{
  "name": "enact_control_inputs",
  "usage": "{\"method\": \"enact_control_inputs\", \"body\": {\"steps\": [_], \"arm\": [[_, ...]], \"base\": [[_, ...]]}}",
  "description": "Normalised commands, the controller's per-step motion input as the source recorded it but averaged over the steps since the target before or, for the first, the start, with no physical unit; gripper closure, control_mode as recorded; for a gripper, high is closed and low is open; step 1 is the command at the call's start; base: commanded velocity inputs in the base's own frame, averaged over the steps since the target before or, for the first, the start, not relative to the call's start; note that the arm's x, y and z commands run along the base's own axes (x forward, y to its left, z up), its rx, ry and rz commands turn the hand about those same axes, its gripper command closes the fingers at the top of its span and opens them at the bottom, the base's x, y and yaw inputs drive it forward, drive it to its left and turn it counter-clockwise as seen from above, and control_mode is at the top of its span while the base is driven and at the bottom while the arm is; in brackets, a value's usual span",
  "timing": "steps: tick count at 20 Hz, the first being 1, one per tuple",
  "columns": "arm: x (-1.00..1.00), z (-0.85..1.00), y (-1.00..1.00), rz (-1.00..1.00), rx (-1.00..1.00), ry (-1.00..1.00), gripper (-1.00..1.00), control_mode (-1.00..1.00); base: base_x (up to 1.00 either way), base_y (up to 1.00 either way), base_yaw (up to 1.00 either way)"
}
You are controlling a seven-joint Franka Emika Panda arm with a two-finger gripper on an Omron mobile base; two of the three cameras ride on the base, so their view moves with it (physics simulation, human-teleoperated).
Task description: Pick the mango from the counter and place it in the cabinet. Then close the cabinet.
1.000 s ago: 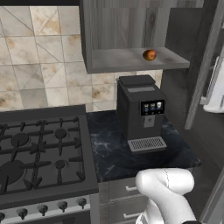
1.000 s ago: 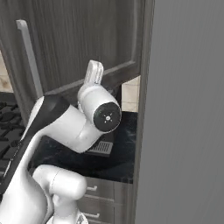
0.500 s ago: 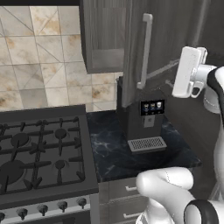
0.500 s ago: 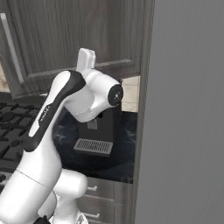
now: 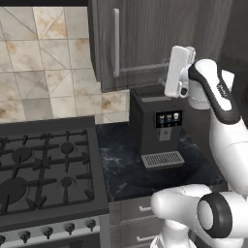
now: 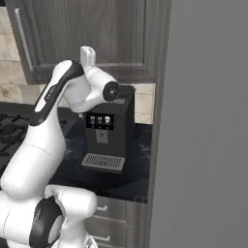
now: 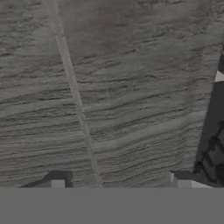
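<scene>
The cabinet (image 5: 145,38) is a dark grey wood-grain wall unit, and its flat door with the vertical bar handle (image 5: 116,43) stands shut or very nearly shut. The mango is hidden behind that door. My gripper (image 5: 169,72) is up against the door's face, above the coffee machine. In the hand view the wood grain of the cabinet door (image 7: 113,87) is very close. The gripper (image 7: 119,183) is open, its fingertips (image 7: 57,183) set wide apart with nothing between them. The dark marble counter (image 5: 123,167) lies below.
A black coffee machine (image 5: 160,128) stands on the counter right under my hand. The black gas stove (image 5: 43,167) lies to the left. A tall grey panel (image 6: 203,121) stands on the right. Beige tiles (image 5: 43,63) cover the wall.
The cabinet door has swung from wide open to shut, with my hand travelling leftward against it. The mango, seen on the shelf one second ago, is now behind the door.
</scene>
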Motion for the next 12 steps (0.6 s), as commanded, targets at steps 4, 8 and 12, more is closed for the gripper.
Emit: {"method": "enact_control_inputs", "body": {"steps": [4, 8, 12], "arm": [[1.00, 0.00, 1.00, -0.20, -0.28, 0.00, -1.00, -1.00], [1.00, -0.05, 1.00, -0.27, -0.27, 0.00, -1.00, -1.00], [1.00, -0.23, 0.94, -0.33, -0.25, -0.01, -1.00, -1.00]], "base": [[0.00, 0.00, 0.00], [0.00, 0.00, 0.00], [0.00, 0.00, 0.00]]}}
